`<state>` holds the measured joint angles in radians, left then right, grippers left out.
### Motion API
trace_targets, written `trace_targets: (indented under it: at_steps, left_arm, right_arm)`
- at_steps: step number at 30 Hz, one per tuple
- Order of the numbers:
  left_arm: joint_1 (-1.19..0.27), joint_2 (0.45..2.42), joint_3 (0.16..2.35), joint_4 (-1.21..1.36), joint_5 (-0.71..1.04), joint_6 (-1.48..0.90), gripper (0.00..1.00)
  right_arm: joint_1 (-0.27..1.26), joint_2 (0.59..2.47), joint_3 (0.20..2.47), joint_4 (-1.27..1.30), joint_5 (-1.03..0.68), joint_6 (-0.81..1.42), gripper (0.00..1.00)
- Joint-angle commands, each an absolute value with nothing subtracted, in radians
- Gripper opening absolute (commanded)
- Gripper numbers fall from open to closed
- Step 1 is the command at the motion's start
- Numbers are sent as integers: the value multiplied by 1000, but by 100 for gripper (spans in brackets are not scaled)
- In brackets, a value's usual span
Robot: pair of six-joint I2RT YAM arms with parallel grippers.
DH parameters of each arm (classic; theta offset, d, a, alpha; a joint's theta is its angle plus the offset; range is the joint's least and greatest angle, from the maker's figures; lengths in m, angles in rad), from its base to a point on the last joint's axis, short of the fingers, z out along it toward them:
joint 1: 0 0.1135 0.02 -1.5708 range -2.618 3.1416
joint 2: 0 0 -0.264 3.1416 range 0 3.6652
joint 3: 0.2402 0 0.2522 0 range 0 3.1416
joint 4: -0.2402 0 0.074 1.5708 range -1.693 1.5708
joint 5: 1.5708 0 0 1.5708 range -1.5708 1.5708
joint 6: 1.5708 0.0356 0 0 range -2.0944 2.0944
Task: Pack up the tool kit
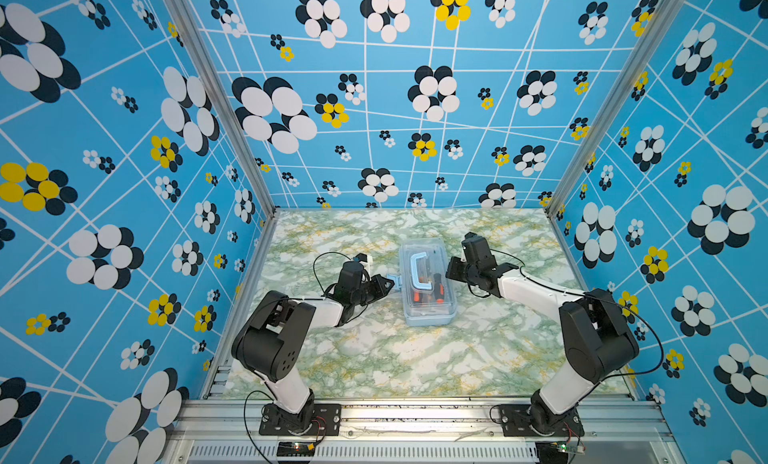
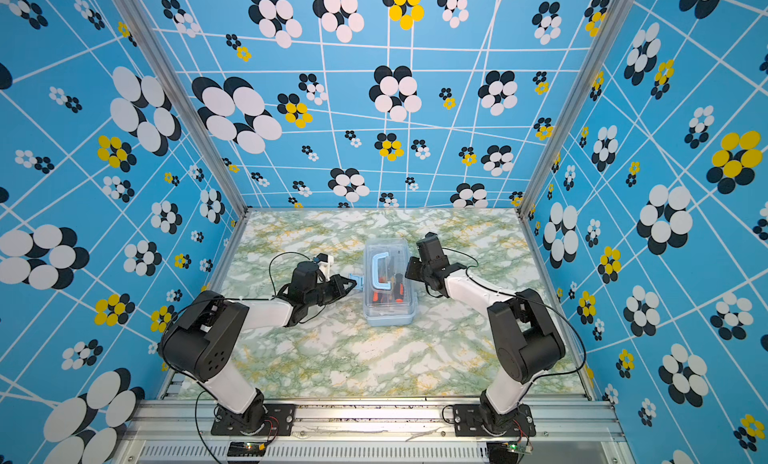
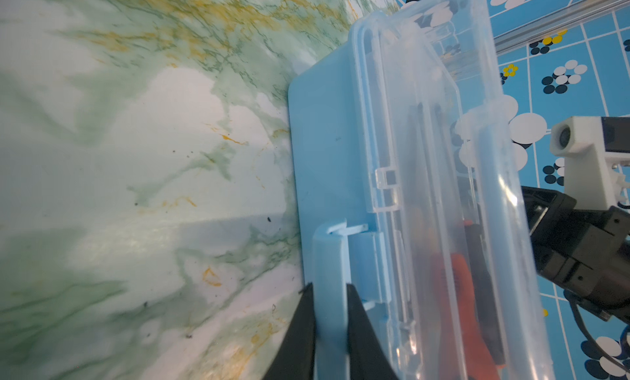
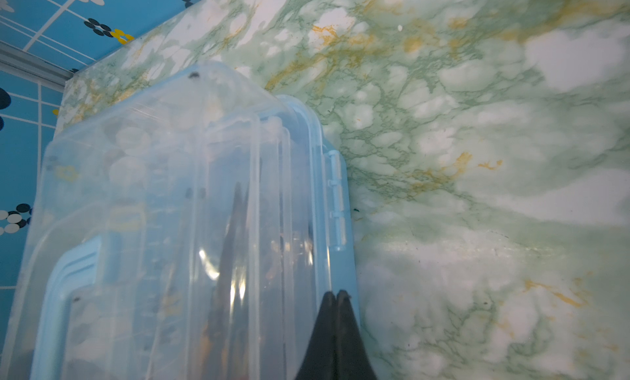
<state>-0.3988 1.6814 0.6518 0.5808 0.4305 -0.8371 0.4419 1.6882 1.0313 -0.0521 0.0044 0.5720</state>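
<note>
While the tool kit [image 1: 428,316] sat near the middle of the counter [image 1: 374,358] with its clear lid [image 1: 419,249] down, both arms reached in, one from each side. Orange-black screwdrivers [image 1: 437,289] showed through the lid, beside the blue handle [image 1: 417,270] on top. The left jaws were clenched on the light-blue latch [image 3: 332,259] that stuck out from the box's left side. In the left wrist view one black finger [image 3: 301,327] stood against each face of the flap. The right jaws were pressed together with nothing between them. Their tips stood at the lid's rim on the box's right side, along the same edge as the hinge [image 4: 335,197]. Whether they actually touched the rim could not be told.
</note>
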Motion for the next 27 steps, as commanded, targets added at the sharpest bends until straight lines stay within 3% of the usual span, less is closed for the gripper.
trace_targets:
  at_steps: [1,14,27]
  left_arm:
    - [-413,1621,694,600,469,-804,17]
    - [-442,1570,703,541,448,-791,30]
    - [-446,1566,687,576,451,-808,34]
  right_arm:
    - [469,1747,1031,-97,-58,575,0]
    - [471,1732,1030,-94,-64,575,0]
    - [471,1733,1025,-98,-72,576,0]
